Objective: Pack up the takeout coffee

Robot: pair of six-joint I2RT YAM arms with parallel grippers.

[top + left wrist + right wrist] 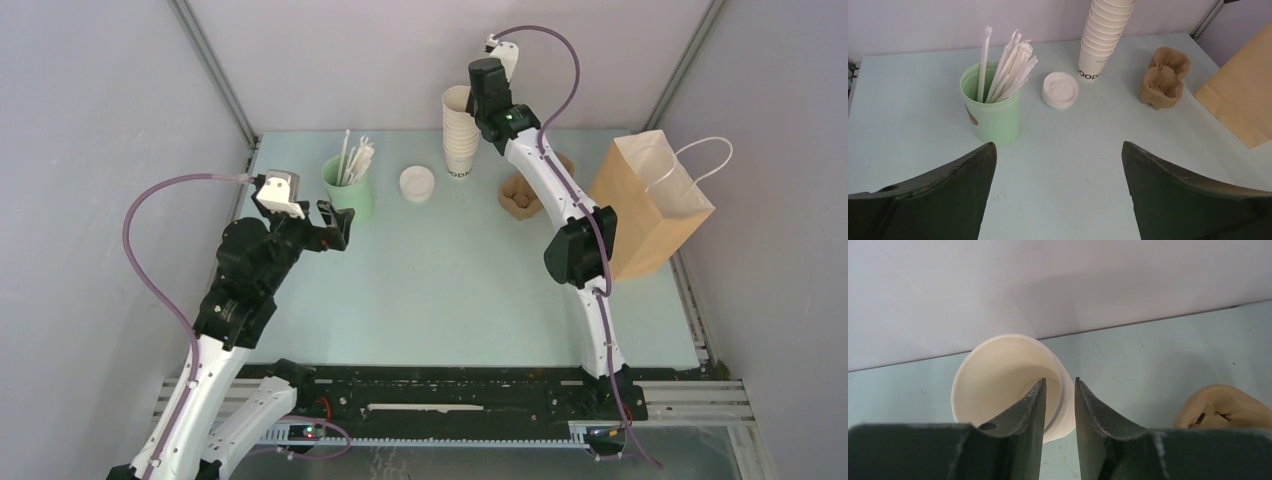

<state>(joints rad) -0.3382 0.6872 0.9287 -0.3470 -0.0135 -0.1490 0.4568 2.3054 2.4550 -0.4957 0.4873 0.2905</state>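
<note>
The takeout coffee is out of view; no lidded cup shows. A tall stack of lidless white cups (459,135) (1100,45) (998,385) stands at the back of the table. My right gripper (472,105) (1060,380) hangs over it with its jaws narrow. One finger (1030,410) is inside the top cup and the other is outside, astride the wall; whether they press on it I cannot tell. A loose white lid (417,184) (1060,90) lies left of the stack. My left gripper (337,225) (1058,145) is open and holds nothing, to the left of the lid.
A mint-green cup with straws (350,190) (993,110) stands beside my left gripper. A brown pulp cup carrier (520,195) (1163,77) (1228,407) lies right of the stack. A brown paper bag (650,205) (1243,100) stands open at the right edge.
</note>
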